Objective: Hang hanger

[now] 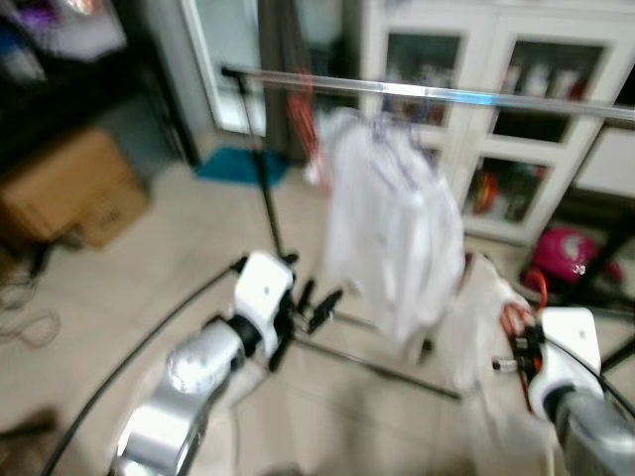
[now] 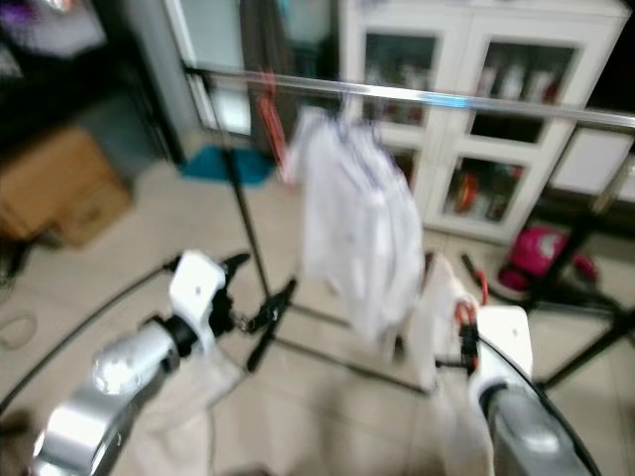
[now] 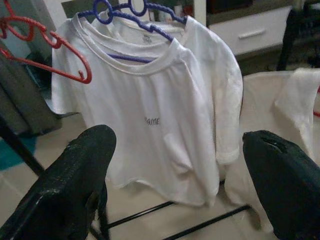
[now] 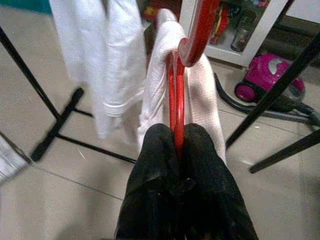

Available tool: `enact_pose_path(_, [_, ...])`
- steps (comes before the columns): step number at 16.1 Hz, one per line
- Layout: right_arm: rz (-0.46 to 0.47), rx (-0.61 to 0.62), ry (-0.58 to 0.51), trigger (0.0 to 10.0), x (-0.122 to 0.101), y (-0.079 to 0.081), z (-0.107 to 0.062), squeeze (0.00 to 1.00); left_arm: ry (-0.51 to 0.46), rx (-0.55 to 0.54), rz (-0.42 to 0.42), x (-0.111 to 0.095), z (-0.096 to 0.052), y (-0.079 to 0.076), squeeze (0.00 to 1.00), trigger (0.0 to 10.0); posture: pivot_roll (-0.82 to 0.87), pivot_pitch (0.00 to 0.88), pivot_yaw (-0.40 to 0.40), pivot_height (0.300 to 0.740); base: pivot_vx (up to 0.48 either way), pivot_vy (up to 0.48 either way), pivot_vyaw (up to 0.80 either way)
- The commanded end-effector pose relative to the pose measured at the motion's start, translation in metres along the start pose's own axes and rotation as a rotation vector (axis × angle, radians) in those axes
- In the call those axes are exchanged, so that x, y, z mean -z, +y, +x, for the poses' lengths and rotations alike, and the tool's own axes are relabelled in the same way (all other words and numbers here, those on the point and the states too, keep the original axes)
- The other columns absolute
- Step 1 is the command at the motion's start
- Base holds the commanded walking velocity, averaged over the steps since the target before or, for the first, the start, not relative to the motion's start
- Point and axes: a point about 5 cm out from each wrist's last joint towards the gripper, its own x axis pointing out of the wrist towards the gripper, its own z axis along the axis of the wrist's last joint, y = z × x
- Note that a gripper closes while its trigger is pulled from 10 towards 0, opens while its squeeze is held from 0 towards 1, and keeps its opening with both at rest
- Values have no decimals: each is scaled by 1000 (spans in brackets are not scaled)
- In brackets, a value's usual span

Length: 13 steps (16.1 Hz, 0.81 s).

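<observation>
Silver arms with white wrist housings, black cables, and two-fingered black left end effector [image 1: 316,300].

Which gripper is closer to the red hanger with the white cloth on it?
Right. The right gripper is clamped on that red hanger; the left gripper is open, off by the hung white shirts.

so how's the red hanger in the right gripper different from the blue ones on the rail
The red hanger is clamped between the right gripper's shut fingers, off the rail; the blue hangers are hooked up already. The red one's white garment hangs bunched; the blue ones' white t-shirt hangs spread flat. All carry white clothing.
</observation>
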Motion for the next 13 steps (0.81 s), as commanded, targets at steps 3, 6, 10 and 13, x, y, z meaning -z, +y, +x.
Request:
enact_pose_path(3, [47, -18, -21, 10000, -5, 0, -1, 0, 6, -7, 15, -1, 1, 2, 0, 10000, 22, 10, 53, 740, 0, -480, 0])
enact_pose_path(6, [119, -60, -55, 10000, -11, 8, -1, 0, 7, -9, -27, 1, 0, 2, 0, 10000, 23, 5, 50, 740, 0, 320, 0])
enact_pose_path(10, [-29, -168, -100, 10000, -22, 17, 3, 0, -1, -14, -20, -1, -1, 2, 0, 10000, 25, 5, 42, 740, 0, 83, 0])
enact_pose_path(13, [-114, -369, -202, 10000, -43, 18, 3, 0, 8, 123, -56, -2, 2, 1, 1000, 10000, 32, 13, 34, 740, 0, 0, 0])
